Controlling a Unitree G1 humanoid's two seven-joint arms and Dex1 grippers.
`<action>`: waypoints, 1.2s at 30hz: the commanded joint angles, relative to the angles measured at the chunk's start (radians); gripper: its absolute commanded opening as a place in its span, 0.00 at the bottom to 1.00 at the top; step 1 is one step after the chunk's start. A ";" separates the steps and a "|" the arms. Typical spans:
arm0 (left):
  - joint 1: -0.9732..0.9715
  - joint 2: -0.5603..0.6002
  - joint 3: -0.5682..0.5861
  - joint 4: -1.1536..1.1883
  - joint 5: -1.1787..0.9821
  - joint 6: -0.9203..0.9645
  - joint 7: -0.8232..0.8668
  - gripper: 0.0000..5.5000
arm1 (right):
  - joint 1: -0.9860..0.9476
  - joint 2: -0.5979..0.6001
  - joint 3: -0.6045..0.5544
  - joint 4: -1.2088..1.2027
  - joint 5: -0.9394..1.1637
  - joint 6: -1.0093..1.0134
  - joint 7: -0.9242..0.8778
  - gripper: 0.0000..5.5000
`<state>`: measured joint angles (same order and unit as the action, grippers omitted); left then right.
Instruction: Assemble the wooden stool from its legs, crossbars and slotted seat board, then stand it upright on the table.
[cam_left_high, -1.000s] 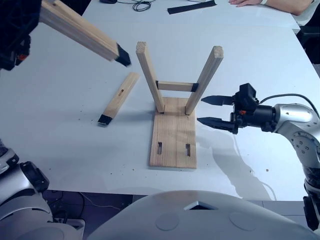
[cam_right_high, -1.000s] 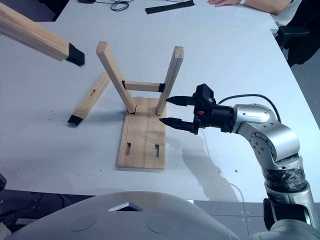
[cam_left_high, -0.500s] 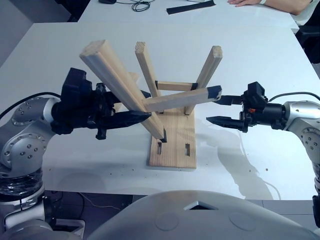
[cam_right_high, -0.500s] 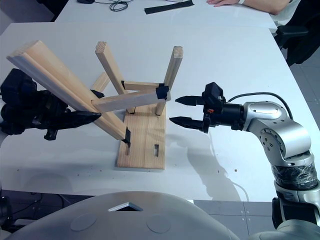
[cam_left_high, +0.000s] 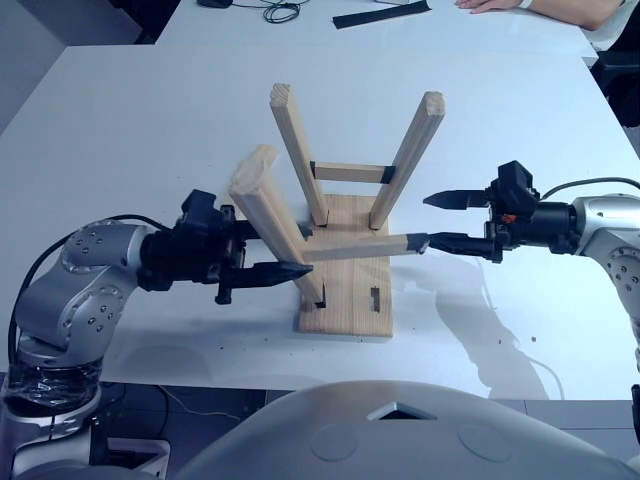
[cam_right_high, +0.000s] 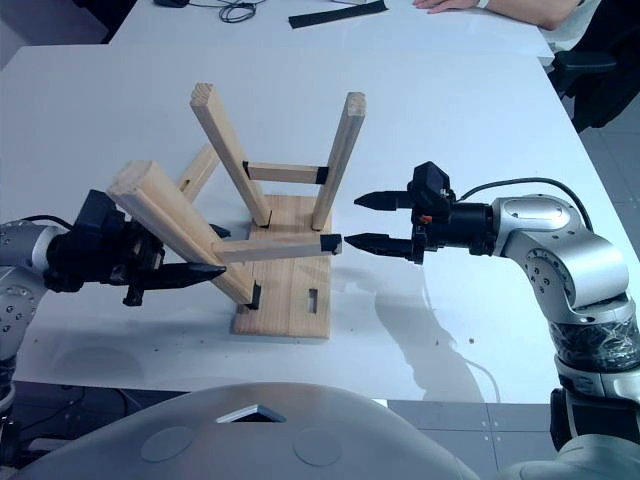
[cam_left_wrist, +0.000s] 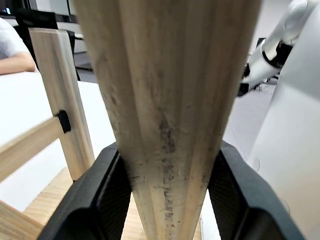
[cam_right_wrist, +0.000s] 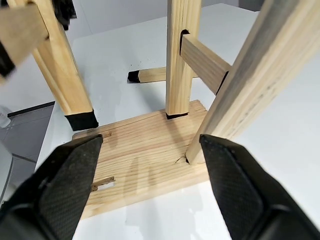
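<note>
At the near side of the counter (cam_left_high: 150, 120), the left tool (cam_left_high: 285, 252), clamped on a leg (cam_left_high: 270, 215) with a crossbar (cam_left_high: 355, 246) fitted, has swung down lower than half a second ago. Its black foot now hovers just above the seat board, close to the near-left slot; it is not yet seated, but insertion looks close. The crossbar's free end lies just beside the right tool (cam_left_high: 440, 220), which is spread apart. Beyond, two joined legs (cam_left_high: 300, 150) stand in the far slots.

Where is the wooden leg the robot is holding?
In the left eye view the leg is left of centre, clamped tilted in the left gripper, its black foot just above the board, close to the near-left slot of the seat board.
</note>
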<state>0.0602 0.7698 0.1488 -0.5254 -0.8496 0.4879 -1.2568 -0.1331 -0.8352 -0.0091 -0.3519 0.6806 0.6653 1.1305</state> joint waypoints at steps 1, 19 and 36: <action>0.013 -0.001 -0.039 0.019 0.073 -0.066 -0.026 0.38 | -0.014 -0.019 0.004 -0.004 -0.016 -0.007 0.013 0.65; 0.041 -0.014 -0.112 0.064 0.135 -0.173 -0.033 0.38 | -0.023 -0.027 -0.001 -0.007 -0.016 0.007 0.032 0.65; 0.024 -0.020 -0.126 0.038 0.176 -0.202 -0.033 0.38 | -0.018 -0.027 -0.009 -0.010 -0.008 0.010 0.029 0.65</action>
<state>0.0807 0.7432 0.0335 -0.4917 -0.6973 0.3042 -1.2859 -0.1368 -0.8497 -0.0084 -0.3546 0.6660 0.6686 1.1559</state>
